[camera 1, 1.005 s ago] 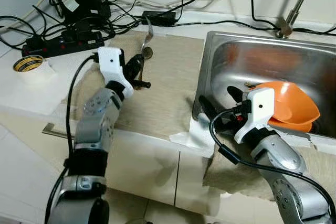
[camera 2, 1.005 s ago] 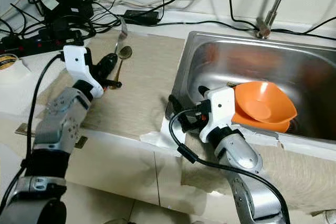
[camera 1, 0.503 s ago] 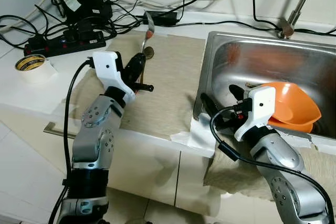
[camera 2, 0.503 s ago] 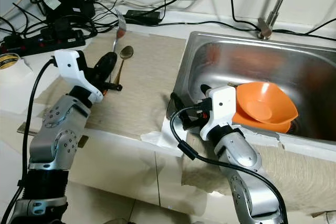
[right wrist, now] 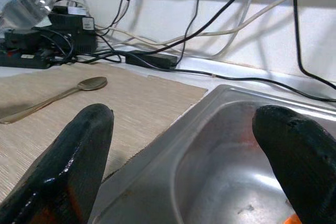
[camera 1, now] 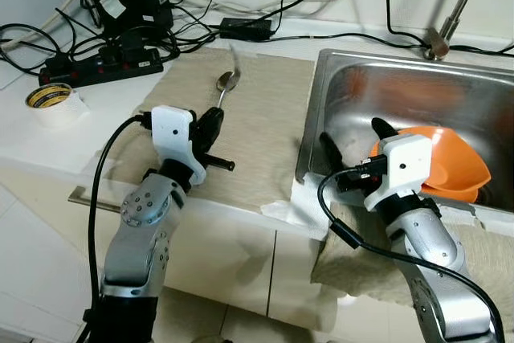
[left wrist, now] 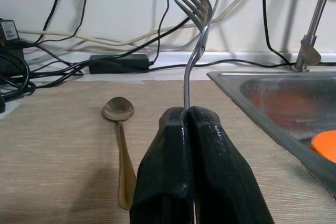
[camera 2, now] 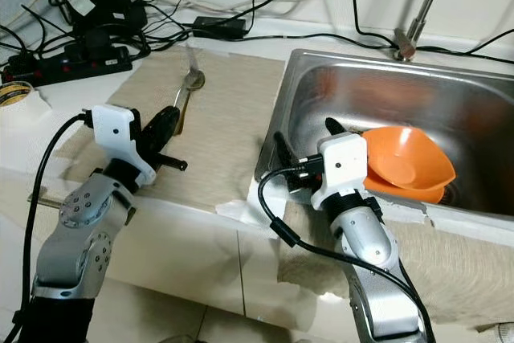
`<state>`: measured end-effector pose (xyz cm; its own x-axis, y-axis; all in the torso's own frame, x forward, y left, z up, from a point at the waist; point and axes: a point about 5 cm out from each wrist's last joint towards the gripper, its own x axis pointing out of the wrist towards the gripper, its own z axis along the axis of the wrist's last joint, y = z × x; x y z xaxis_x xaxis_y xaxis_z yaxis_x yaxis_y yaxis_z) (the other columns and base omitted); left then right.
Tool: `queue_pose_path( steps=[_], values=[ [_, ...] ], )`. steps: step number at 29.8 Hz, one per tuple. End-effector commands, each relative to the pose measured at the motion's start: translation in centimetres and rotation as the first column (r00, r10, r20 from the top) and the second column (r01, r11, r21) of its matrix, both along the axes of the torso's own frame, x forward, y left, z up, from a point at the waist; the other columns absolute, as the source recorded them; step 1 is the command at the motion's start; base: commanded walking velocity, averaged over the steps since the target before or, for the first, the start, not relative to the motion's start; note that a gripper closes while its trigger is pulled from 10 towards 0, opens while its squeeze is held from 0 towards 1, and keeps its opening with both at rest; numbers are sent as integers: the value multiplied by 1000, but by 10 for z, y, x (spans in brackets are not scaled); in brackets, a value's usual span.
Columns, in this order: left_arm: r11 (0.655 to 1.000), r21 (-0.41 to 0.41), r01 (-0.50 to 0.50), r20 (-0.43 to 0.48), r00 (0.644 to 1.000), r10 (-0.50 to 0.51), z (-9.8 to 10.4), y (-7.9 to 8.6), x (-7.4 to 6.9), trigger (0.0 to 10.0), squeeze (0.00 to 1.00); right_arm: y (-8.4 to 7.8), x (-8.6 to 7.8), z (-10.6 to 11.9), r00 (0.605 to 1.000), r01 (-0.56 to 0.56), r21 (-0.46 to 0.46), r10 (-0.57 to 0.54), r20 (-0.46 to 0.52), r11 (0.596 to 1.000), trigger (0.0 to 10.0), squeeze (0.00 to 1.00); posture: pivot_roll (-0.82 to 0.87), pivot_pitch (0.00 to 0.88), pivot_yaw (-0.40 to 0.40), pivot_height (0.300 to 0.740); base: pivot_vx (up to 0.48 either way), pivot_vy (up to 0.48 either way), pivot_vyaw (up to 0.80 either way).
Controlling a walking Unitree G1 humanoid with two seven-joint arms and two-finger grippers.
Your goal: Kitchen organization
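Over the mat, my left tool [left wrist: 188,124] pinches a fork [left wrist: 193,40] by its handle tip; it may twist loose. Right tool [right wrist: 184,150] gapes above the sink [camera 1: 361,86].

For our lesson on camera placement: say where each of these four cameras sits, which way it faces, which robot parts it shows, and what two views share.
Left eye: head camera, looking down at the mat and sink; both arms show.
Right eye: the same, shifted slightly sideways.
Left wrist: looks along the left pincer, shut on a fork, toward the wall.
Right wrist: looks between the open right pincer's fingers over the sink edge.
Shared: both wrist views show the spoon.
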<state>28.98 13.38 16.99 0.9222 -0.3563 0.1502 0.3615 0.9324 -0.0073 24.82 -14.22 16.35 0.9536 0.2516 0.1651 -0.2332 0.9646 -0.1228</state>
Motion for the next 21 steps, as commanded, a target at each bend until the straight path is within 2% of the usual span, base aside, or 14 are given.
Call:
queue_pose_path(
  steps=[1,10,14,21],
  values=[
    [1000,5,-8,19,1000,8,3,2,-1,0,588,-4,1,-4,999,31,4,-31,-10,1000,10000,0,-37,0,58,736,0,0,0],
    [999,-1,-44,30,999,44,6,4,-7,0,584,-17,-1,-8,987,157,24,-158,28,987,10000,0,-38,0,62,736,0,0,0],
    [997,8,-79,28,997,78,4,11,-10,0,588,-23,-4,-11,969,242,5,-241,53,970,10000,0,-39,0,67,736,0,0,0],
    [992,15,-127,39,991,126,2,20,-18,0,631,-28,-10,-10,944,318,-14,-315,97,948,10000,0,-47,0,76,736,0,0,0]
  ],
)
